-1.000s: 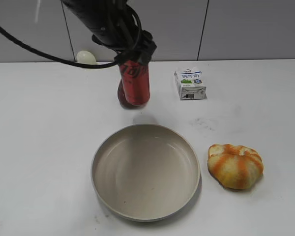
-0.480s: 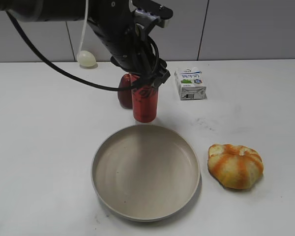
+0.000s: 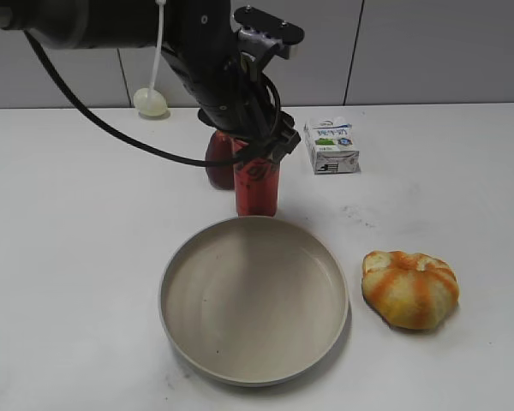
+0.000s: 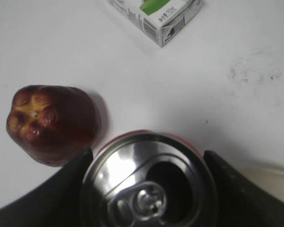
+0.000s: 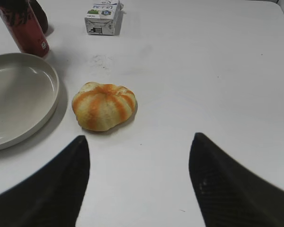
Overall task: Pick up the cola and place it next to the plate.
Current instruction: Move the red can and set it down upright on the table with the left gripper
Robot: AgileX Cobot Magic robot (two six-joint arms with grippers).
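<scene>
The cola (image 3: 257,188), a tall red can with a silver top, stands upright at the far rim of the beige plate (image 3: 197,342). My left gripper (image 3: 255,156) is shut on the can's upper part. In the left wrist view the silver top (image 4: 149,182) fills the space between the two fingers. The can's base looks close to or on the table. In the right wrist view the cola (image 5: 23,28) and the plate (image 5: 49,80) lie at the far left. My right gripper (image 5: 139,142) is open and empty above bare table.
A dark red fruit (image 3: 218,161) stands just left behind the can. A small white carton (image 3: 331,145) lies at the back right. An orange-striped bun (image 3: 409,288) sits right of the plate. A pale egg-shaped object (image 3: 151,102) rests by the back wall.
My left gripper carried the cola right and down, from above the dark red fruit to the plate's far rim. The right gripper was already open and has not moved.
</scene>
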